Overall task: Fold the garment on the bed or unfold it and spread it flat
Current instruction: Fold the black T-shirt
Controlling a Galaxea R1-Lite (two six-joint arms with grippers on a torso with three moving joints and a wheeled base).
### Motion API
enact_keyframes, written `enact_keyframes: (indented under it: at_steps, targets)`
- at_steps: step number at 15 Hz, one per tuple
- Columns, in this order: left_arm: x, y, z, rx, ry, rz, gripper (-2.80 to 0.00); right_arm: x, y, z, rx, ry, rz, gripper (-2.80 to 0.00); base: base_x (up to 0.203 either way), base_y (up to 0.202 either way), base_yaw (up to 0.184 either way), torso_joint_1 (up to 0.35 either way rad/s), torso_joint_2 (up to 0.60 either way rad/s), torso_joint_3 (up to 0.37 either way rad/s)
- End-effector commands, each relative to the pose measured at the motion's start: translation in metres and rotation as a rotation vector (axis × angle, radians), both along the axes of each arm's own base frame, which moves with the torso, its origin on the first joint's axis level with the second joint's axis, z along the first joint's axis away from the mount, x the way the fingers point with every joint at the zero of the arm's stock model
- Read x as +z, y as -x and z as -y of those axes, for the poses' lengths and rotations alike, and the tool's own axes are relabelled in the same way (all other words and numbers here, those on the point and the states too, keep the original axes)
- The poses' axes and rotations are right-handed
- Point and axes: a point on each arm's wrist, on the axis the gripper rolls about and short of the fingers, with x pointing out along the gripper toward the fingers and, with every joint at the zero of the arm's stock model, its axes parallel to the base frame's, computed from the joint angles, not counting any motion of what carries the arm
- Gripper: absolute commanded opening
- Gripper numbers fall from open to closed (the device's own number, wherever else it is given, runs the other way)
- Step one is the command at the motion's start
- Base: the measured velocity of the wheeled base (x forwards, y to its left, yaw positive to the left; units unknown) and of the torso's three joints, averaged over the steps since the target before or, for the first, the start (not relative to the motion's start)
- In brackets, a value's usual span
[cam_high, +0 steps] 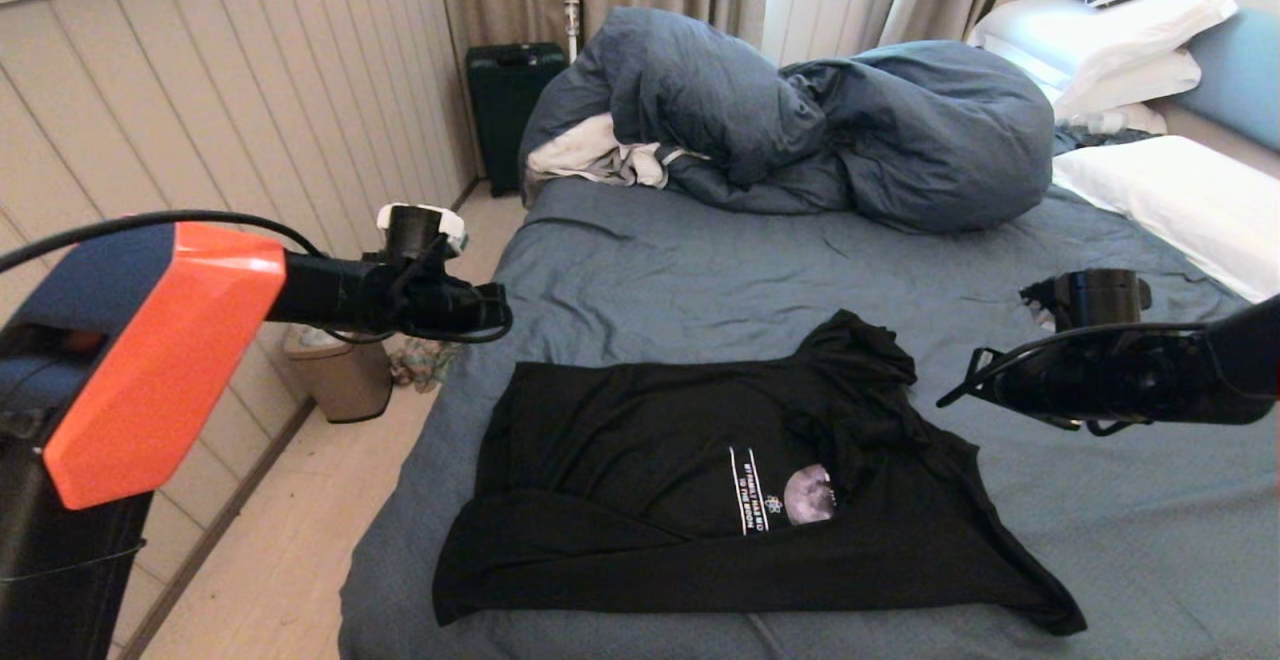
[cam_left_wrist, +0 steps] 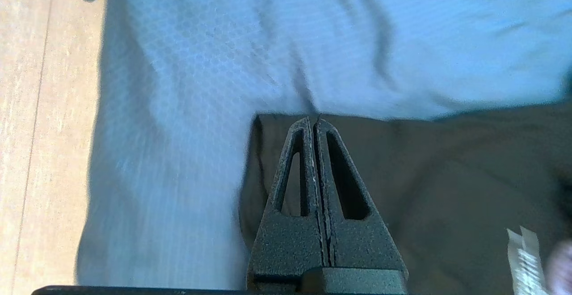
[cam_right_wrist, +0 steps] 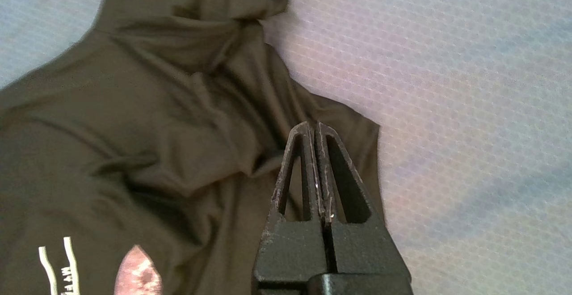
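Nearest the head camera, at about 8 o'clock, an orange-and-blue arm housing (cam_high: pixel 150 360) is seen, and from it the left gripper (cam_high: pixel 495 308) is held in the air above the bed's left edge, clear of the cloth. Its fingers (cam_left_wrist: pixel 308 170) are pressed together with nothing between them. At 3 o'clock the right gripper (cam_high: pixel 960 380) is held above the sheet beside the shirt; its fingers (cam_right_wrist: pixel 308 170) are likewise pressed together and empty.

At 6 o'clock the black T-shirt (cam_high: pixel 640 460) is laid on the slate-blue sheet of the bed (cam_high: pixel 700 270), near the foot edge. It is partly folded: a fold runs across the near part, and a bunched sleeve is raised at its far right corner. A grey moon print (cam_high: pixel 810 495) is shown beside white lettering (cam_high: pixel 750 490) between two white lines; the words cannot be read.

At 12 o'clock a rumpled slate-blue duvet (cam_high: pixel 850 120) is heaped, with a white-grey cloth (cam_high: pixel 600 155) tucked at its left. White pillows (cam_high: pixel 1110 40) are stacked at 2 o'clock. A dark green suitcase (cam_high: pixel 510 105) is stood against the wall at 11 o'clock.
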Motion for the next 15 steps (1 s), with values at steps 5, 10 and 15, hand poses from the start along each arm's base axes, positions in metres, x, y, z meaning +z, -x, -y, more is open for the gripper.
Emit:
enact_keyframes:
  at_steps: [5, 10, 15]
  targets:
    - [-0.075, -0.028, 0.007, -0.001, -0.080, -0.077, 0.00, -0.009, 0.004, 0.001, 0.004, 0.007, -0.022, -2.80, 0.000, 0.000, 0.000, 0.000, 0.00, 0.000]
    - [-0.094, -0.026, 0.025, -0.044, -0.095, -0.093, 0.00, -0.018, 0.005, 0.001, 0.006, 0.006, -0.051, -2.80, 0.000, 0.000, 0.000, 0.000, 0.00, 0.000]
    - [-0.102, -0.023, 0.039, -0.068, -0.098, -0.089, 0.00, -0.022, 0.007, 0.001, 0.009, 0.011, -0.045, -2.80, 0.000, 0.000, 0.000, 0.000, 0.00, 0.000]
